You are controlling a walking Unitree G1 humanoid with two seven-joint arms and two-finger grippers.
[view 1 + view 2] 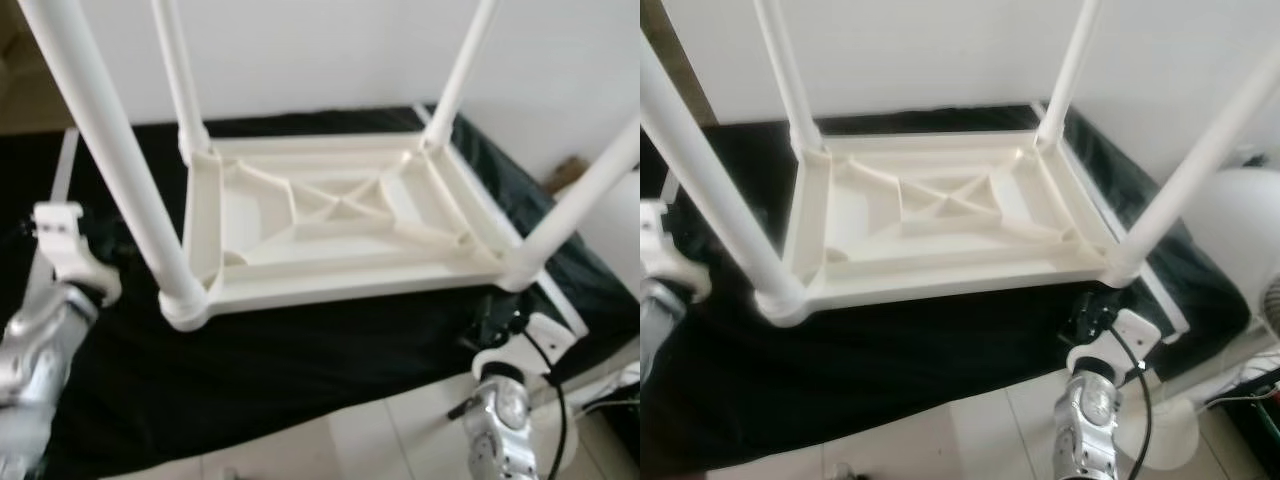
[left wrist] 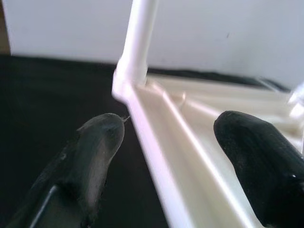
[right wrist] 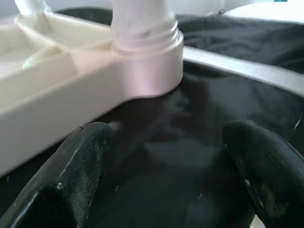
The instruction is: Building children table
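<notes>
A white plastic children's table (image 1: 340,215) lies upside down on a black cloth (image 1: 300,350), its four legs pointing up. The front-left leg (image 1: 110,140) and front-right leg (image 1: 575,205) sit in their corner sockets. My left gripper (image 2: 168,128) is open at the table's left side, its fingers (image 2: 102,133) on either side of the table's rim, apart from it. My right gripper (image 3: 166,137) is open low over the cloth, just short of the front-right corner socket (image 3: 147,61), with nothing between its fingers.
The cloth covers a low platform with a pale border strip (image 3: 237,66) along its right side. White tiled floor (image 1: 380,440) lies in front. A white wall stands behind, and a white rounded object (image 1: 1240,220) and cables (image 1: 1250,385) are at the right.
</notes>
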